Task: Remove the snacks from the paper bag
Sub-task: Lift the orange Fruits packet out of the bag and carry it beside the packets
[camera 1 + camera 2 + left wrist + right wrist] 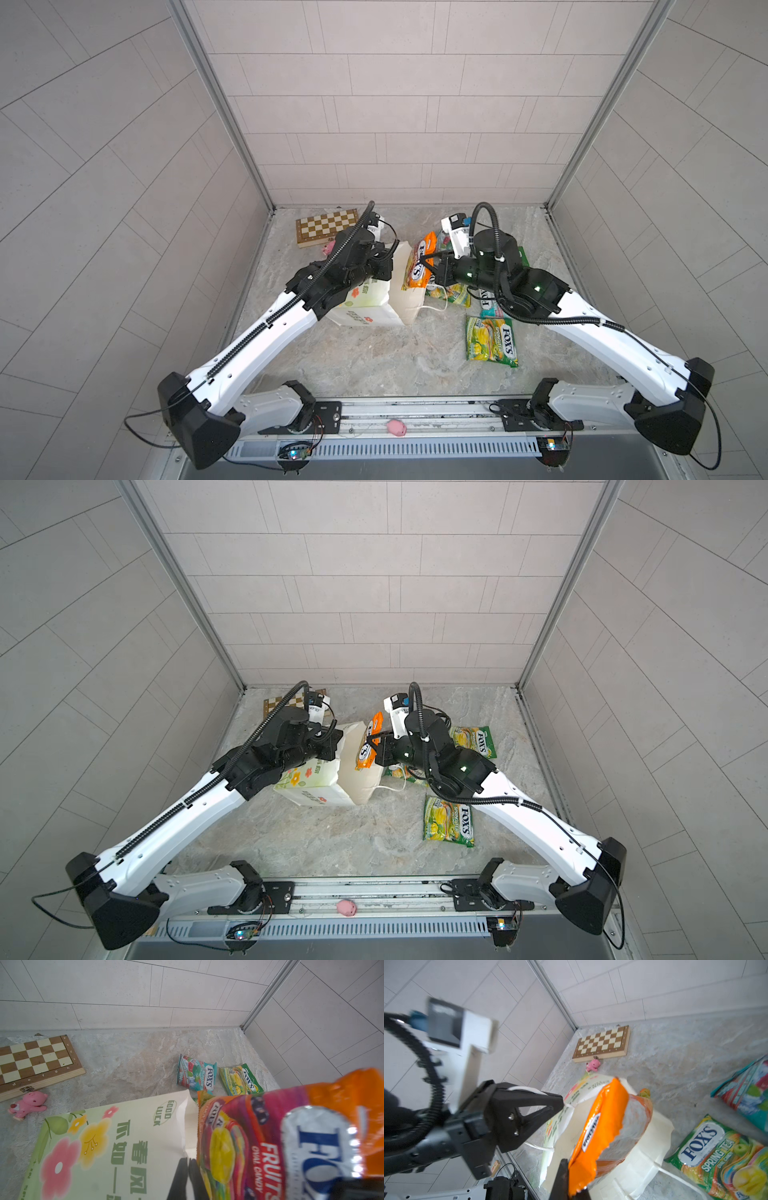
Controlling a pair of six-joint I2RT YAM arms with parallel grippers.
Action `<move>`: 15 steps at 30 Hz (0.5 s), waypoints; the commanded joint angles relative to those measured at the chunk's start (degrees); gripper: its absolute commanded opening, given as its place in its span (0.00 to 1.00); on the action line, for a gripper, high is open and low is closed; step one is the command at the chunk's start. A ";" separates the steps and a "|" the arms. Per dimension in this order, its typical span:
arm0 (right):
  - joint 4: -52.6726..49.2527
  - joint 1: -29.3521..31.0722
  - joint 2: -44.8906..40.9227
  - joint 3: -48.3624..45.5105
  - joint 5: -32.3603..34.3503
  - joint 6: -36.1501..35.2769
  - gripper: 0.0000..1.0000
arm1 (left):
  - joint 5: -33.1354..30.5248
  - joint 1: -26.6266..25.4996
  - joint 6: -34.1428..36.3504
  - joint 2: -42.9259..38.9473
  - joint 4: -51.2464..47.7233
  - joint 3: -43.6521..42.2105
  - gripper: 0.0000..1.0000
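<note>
Orange packet (pixel 270 1136), lettered FOX'S FRUITS OVAL CANDY, sits at the mouth of the bag (pixel 124 1147), pinched by the right claw (pixel 569 1167). Left claw (pixel 188 1167) clenches the bag's rim near GOOD LUCK. Yellow-green packet (pixel 716 1151) reads FOX'S SPRING TEA and teal packet (pixel 197 1074) BLOSSOM, both on the table (pixel 374 357).

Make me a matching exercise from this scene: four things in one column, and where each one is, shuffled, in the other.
Things:
1. orange packet
2. paper bag
3. chessboard
4. front yellow-green packet

Places:
A. far left corner of the table
B. pinched in the right gripper
C. lying free, front right
D. rim gripped by the left gripper

Pairs: 1-B, 2-D, 3-A, 4-C
</note>
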 commanded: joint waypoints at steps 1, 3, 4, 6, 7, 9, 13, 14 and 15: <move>-3.44 -0.87 -3.91 3.46 2.82 -3.91 0.00 | -2.24 -0.12 -0.84 -1.76 -0.57 -0.27 0.00; -5.28 -1.70 -5.38 3.97 4.20 -4.87 0.00 | -2.64 -0.09 -0.86 -1.91 -0.57 -0.13 0.00; -6.49 -2.14 -6.24 4.17 4.87 -5.25 0.00 | -2.88 -0.10 -0.86 -2.01 -0.71 -0.08 0.00; -8.51 -3.68 -7.75 4.46 5.55 -6.42 0.00 | -3.13 -0.05 -0.96 -2.10 -0.83 0.09 0.00; -9.86 -4.84 -8.33 4.59 5.60 -6.99 0.00 | -3.15 -0.04 -1.03 -2.17 -0.81 0.14 0.00; -12.95 -7.34 -9.29 4.86 5.50 -8.06 0.00 | -3.09 -0.05 -1.15 -2.34 -0.77 0.24 0.00; -18.71 -13.04 -11.09 2.95 4.49 -9.90 0.00 | -3.48 0.01 -1.17 -2.88 -0.75 0.50 0.00; -20.03 -14.51 -11.77 1.91 3.57 -10.51 0.00 | -3.70 -0.01 -1.04 -3.09 -0.88 0.50 0.00; -21.03 -15.93 -12.37 0.73 2.39 -10.94 0.00 | -3.84 0.00 -0.99 -3.16 -1.08 0.44 0.00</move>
